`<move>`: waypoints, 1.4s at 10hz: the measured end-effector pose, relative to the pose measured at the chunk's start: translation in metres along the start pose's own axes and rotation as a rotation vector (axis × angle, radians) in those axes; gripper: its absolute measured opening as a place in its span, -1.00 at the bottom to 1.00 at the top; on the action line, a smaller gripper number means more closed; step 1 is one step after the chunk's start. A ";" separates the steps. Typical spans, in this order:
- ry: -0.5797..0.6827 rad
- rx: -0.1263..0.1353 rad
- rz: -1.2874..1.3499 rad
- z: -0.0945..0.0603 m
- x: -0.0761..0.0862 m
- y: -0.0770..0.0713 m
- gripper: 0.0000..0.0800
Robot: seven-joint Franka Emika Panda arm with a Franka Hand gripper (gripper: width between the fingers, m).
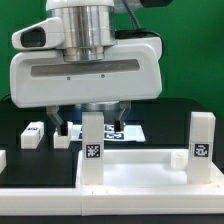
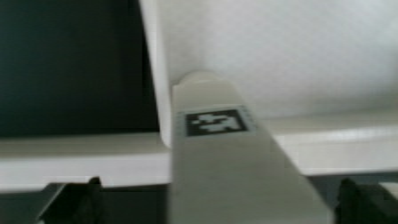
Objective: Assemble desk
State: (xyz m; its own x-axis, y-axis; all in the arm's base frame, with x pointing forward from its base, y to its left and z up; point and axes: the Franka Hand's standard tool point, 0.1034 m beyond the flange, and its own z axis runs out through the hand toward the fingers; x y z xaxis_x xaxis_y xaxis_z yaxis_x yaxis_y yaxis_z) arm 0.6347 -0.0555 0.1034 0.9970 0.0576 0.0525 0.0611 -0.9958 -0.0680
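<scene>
The white desk top [image 1: 140, 170] lies at the front with its raised rim up. Two square white legs stand upright in its sockets: one [image 1: 93, 150] near the middle, one [image 1: 203, 142] at the exterior view's right, each with a black-and-white tag. My gripper [image 1: 93, 120] hangs right over the middle leg. In the wrist view this leg [image 2: 222, 160] rises toward the camera with a tag on its side, above the desk top [image 2: 302, 60]. My gripper [image 2: 222, 205] is open, with a dark fingertip [image 2: 71, 200] on each side and a gap to the leg.
Two loose white legs lie on the black table at the exterior view's left, one [image 1: 32, 134] further out and one [image 1: 62, 137] nearer the gripper. The marker board [image 1: 130, 130] lies behind the standing leg. The big white gripper body hides the back of the scene.
</scene>
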 end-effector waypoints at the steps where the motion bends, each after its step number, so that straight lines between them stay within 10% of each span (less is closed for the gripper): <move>1: 0.000 0.000 0.019 0.000 0.000 -0.001 0.62; 3: 0.000 0.000 0.039 0.000 0.000 0.000 0.55; 6: 0.000 0.001 0.206 0.000 0.000 0.000 -0.29; 14: -0.043 0.030 1.288 -0.002 0.001 -0.003 -0.28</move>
State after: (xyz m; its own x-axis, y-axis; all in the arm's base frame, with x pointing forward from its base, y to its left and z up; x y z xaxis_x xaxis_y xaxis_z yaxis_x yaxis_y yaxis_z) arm 0.6356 -0.0526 0.1052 0.3382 -0.9358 -0.0990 -0.9406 -0.3328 -0.0678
